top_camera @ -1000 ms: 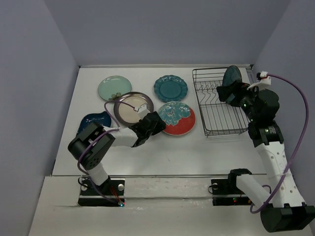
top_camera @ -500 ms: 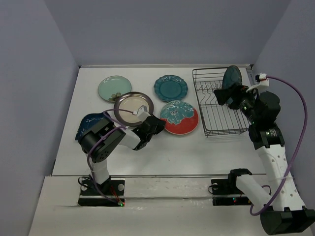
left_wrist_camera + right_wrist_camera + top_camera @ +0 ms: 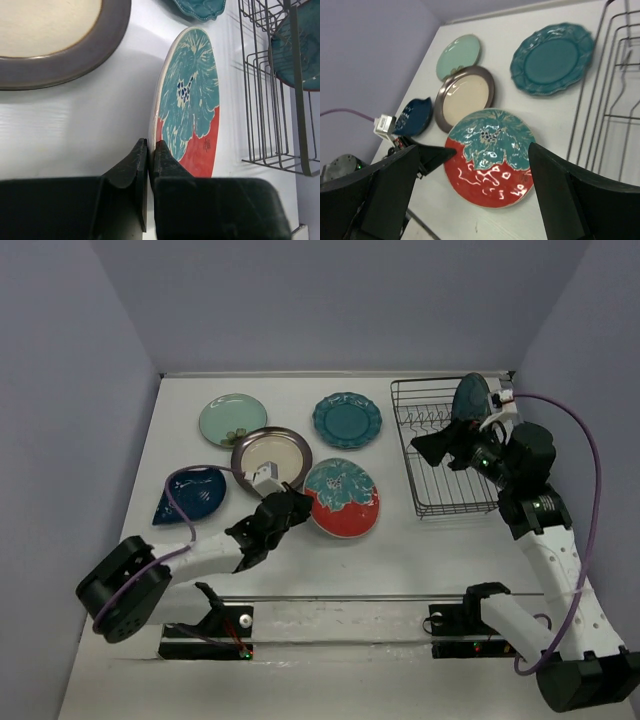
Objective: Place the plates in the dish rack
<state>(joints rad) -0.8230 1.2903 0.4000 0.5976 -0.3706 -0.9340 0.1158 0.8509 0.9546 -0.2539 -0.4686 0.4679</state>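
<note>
My left gripper [image 3: 292,510] [image 3: 151,147] is shut on the near-left rim of a red-and-teal plate [image 3: 342,498] [image 3: 192,100] [image 3: 490,157] in the middle of the table. Behind it lie a cream plate with a brown rim [image 3: 271,457] [image 3: 50,35] [image 3: 466,95], a mint green plate [image 3: 232,420] [image 3: 459,56] and a scalloped teal plate [image 3: 346,420] [image 3: 552,57]. A dark blue plate [image 3: 190,495] [image 3: 412,117] lies at the left. The black wire dish rack [image 3: 445,455] [image 3: 265,100] [image 3: 615,90] holds a dark plate [image 3: 471,398] upright. My right gripper [image 3: 438,452] [image 3: 474,150] hangs open over the rack's left side.
Side walls and a back wall close in the table. A purple cable [image 3: 575,455] loops off the right arm. The left arm [image 3: 180,560] stretches low along the near edge.
My left gripper shut on the red-and-teal plate's rim and drew the plate toward the near left. The left gripper rose, lifting the plate's rim. My right gripper drifted slightly left over the rack.
</note>
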